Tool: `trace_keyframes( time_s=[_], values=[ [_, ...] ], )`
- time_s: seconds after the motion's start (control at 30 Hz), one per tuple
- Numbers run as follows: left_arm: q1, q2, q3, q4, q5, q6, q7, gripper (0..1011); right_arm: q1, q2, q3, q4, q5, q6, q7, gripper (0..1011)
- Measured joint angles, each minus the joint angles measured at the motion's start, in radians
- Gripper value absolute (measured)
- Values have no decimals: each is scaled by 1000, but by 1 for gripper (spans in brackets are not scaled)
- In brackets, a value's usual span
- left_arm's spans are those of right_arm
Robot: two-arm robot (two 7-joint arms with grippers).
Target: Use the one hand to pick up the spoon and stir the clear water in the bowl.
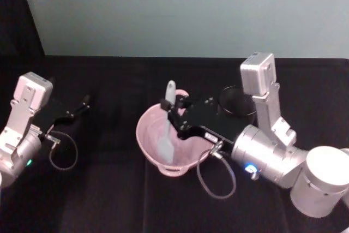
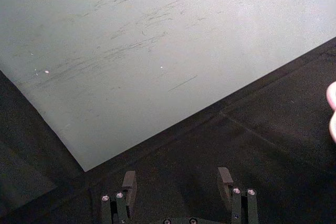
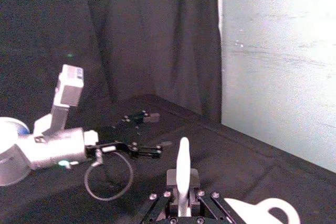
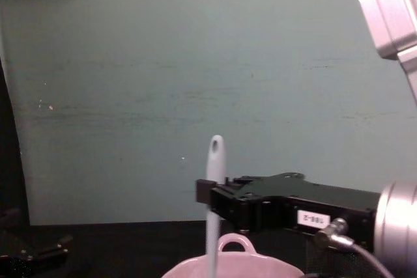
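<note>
R gripper w/ spoon; cup behind.

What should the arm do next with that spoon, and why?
Probably sweep the spoon slowly in a small circle inside the bowl. The right gripper is shut on its handle, and it stands nearly upright with its tip down in the bowl, so the pick-up looks done. The left gripper rests idle on the left.
</note>
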Motion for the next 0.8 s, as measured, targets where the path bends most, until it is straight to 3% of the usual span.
trace_keyframes(
  time_s=[0.2, 0.4, 0.6, 0.8],
  values=[
    [0, 0, 0, 0, 0, 0, 0, 1011, 18, -43, -28, 44, 9, -20, -2, 112],
    [0, 0, 0, 0, 0, 0, 0, 1011, 54, -95, -38, 128, -26, -78, -36, 112],
    [0, 0, 0, 0, 0, 0, 0, 1011, 89, -152, -19, 214, -86, -152, -95, 112],
    [0, 0, 0, 0, 0, 0, 0, 1011, 97, -165, 9, 239, -140, -184, -142, 112]
  ],
)
